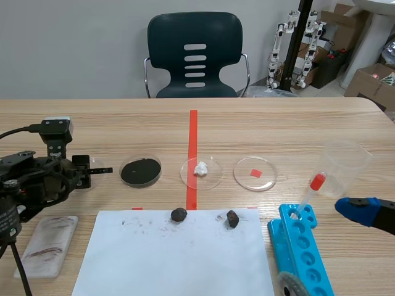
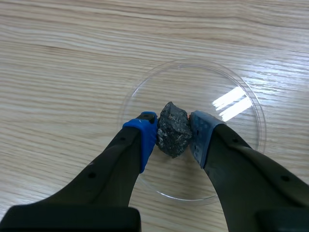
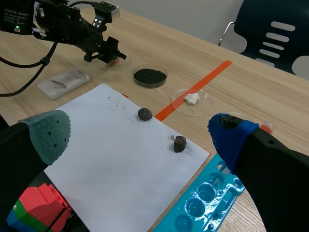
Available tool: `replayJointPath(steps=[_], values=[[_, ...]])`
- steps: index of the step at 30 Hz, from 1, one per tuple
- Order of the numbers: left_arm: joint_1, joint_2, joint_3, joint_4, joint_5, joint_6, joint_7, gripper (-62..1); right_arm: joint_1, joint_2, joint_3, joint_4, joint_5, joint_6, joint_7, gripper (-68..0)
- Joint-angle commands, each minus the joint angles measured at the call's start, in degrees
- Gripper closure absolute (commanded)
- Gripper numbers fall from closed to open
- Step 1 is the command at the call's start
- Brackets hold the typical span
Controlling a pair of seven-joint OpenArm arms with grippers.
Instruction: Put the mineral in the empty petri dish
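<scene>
A dark grey, rough, sharply faceted lump of mineral (image 2: pixel 173 129) with a faint glitter is pinched between the two blue dotted pads (image 2: pixel 145 137) of the left arm's jaws, which are clenched on it from both sides. It hangs over the middle of a round, clear, shallow petri dish (image 2: pixel 203 82) near the left edge of the pale wood-grain counter (image 1: pixel 308 123); I cannot tell whether it touches the dish floor. Four such dishes stand in a row across the counter: this one, a dish of black powder (image 1: pixel 160 168), a dish with a white lump (image 1: pixel 213 177), and a dish with a small red square (image 1: pixel 265 180) inside its outline. Two more dark stones lie on the smudged white paper sheet (image 1: pixel 185 259) at the near edge, a rounded stone (image 1: pixel 179 214) and an angular stone (image 1: pixel 232 218), which makes three in all. The right arm's jaws are spread wide on nothing near the right edge, with one grey-green pad (image 3: pixel 48 135) and one blue pad (image 3: pixel 229 137).
</scene>
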Motion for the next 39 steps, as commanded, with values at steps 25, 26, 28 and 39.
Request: replayJointPath(steps=[25, 26, 28, 39], values=[[-1.6, 0.1, -0.5, 1.0, -0.8, -0.5, -2.5, -59.5, 0.5, 0.0, 0.2, 1.2, 0.2, 0.0, 0.9, -59.1], [-1.5, 0.0, -0.7, 1.3, -0.8, -0.6, -2.5, -61.7, 0.5, 0.0, 0.2, 1.2, 0.2, 0.0, 0.9, -59.1], [-0.9, -0.4, -1.3, 2.6, -0.8, -0.9, -2.5, -62.3, 0.5, 0.0, 0.2, 1.2, 0.2, 0.0, 0.9, -59.1], [3.2, -1.7, -2.4, 9.6, -0.7, -3.6, -2.6, -62.3, 0.5, 0.0, 0.2, 1.2, 0.2, 0.0, 0.9, -59.1]])
